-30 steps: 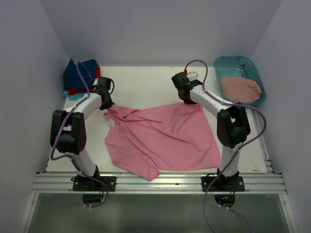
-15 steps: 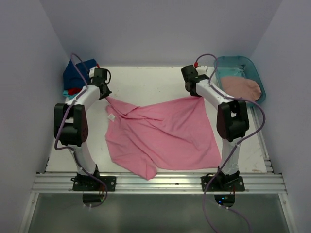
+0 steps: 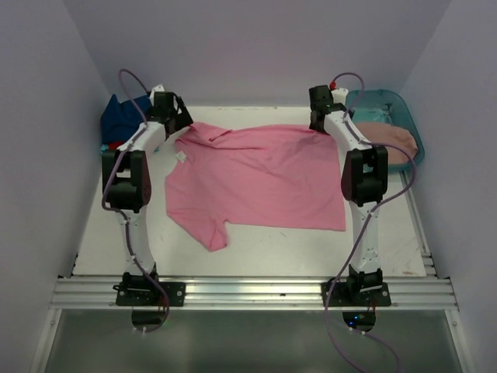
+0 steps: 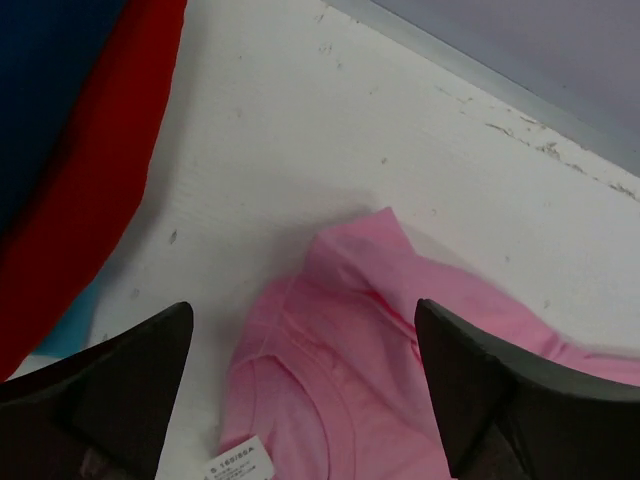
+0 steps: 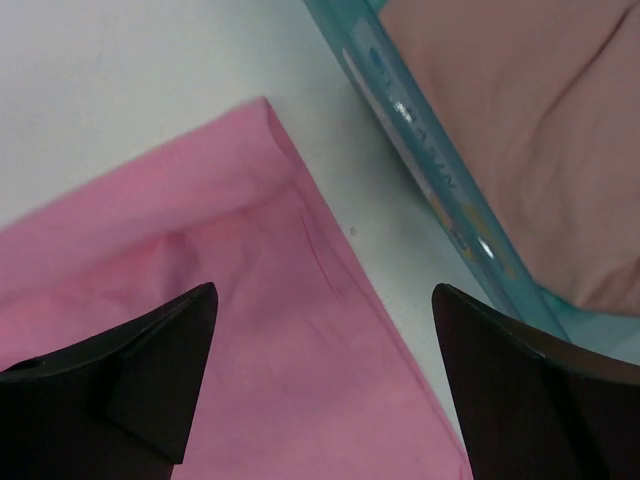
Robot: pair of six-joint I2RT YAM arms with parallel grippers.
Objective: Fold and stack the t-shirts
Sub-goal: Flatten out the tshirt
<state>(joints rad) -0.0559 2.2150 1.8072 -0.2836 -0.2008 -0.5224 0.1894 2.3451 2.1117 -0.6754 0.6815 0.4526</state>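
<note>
The bright pink t-shirt (image 3: 256, 175) lies spread nearly flat on the white table, its collar toward the left and its hem toward the right. My left gripper (image 3: 180, 123) hovers open over the collar (image 4: 340, 370) at the back left, holding nothing. A white size label (image 4: 235, 462) shows by the neckline. Over the shirt's back right corner (image 5: 200, 300) my right gripper (image 3: 317, 120) stands open too, nothing between its fingers. A dusty rose t-shirt (image 3: 388, 141) lies in the front part of the teal tub. Navy (image 4: 50, 80), red (image 4: 90, 200) and turquoise (image 4: 70, 330) t-shirts are piled at the back left (image 3: 124, 116).
The teal plastic tub (image 3: 373, 99) stands at the back right corner, its rim (image 5: 430, 180) close beside my right gripper. Walls close in the table on three sides. Bare white table (image 3: 272, 249) shows in front of the pink shirt.
Both arms have reached toward the back wall, dragging the pink shirt's far edge with them and stretching it flat. Both grippers have then opened and let the cloth go.
</note>
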